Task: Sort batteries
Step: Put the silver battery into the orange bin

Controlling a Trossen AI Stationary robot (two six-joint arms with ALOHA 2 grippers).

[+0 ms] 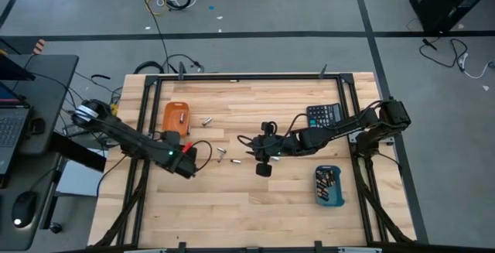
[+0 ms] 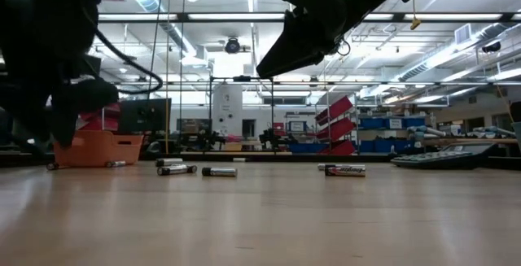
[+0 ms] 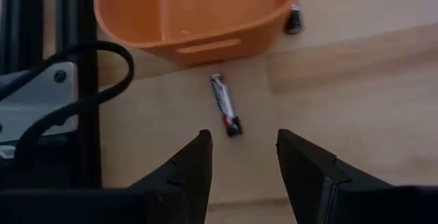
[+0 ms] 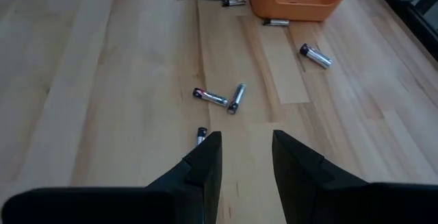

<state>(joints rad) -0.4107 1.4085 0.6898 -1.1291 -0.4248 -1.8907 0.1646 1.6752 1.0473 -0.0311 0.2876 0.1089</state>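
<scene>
Several small cylindrical batteries lie on their sides on the wooden table. One dark battery rests just ahead of my left gripper, which is open and hovers near the orange tray. Another battery lies beside that tray. My right gripper is open above the table's middle, with a pair of batteries ahead of it and one battery near its fingertips. From above, the left gripper is below the orange tray and the right gripper faces loose batteries. More batteries fill the blue tray.
A black calculator lies near the right arm at the table's far right. Dark frame rails run along the table's sides. Cables hang close to the left gripper. Bare wood stretches along the near edge.
</scene>
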